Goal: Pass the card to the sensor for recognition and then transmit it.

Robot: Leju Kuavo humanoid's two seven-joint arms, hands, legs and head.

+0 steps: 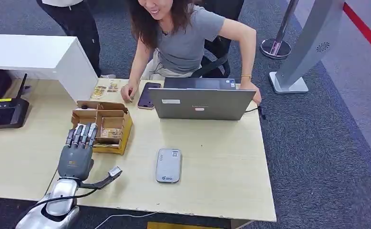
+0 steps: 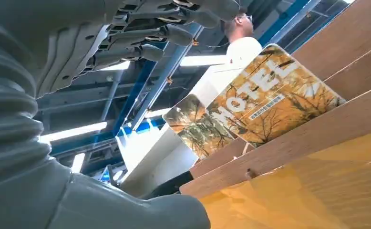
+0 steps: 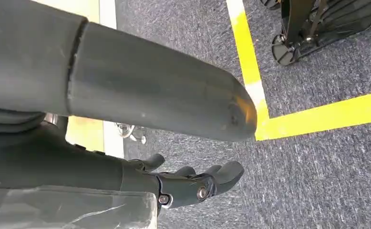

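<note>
My left hand (image 1: 77, 155) hovers flat at the near left side of an open cardboard box (image 1: 122, 135), fingers straight and thumb spread, holding nothing. In the box stand yellow-brown cards (image 1: 109, 133). In the left wrist view a card printed "MOTEL" (image 2: 269, 95) leans beside a second card (image 2: 198, 126) behind the box wall (image 2: 293, 143), with my fingers (image 2: 164, 33) above and apart from them. The grey card sensor (image 1: 168, 165) lies flat on the table to the right of the box. My right hand (image 3: 193, 183) hangs over grey carpet, loosely spread and holding nothing.
A person sits across the table behind a grey laptop (image 1: 200, 102), one hand by a dark phone (image 1: 147, 95). More cards (image 1: 105, 89) lie near a white cabinet (image 1: 40, 57). A black device (image 1: 2, 112) sits at the far left of the wooden table (image 1: 221, 191).
</note>
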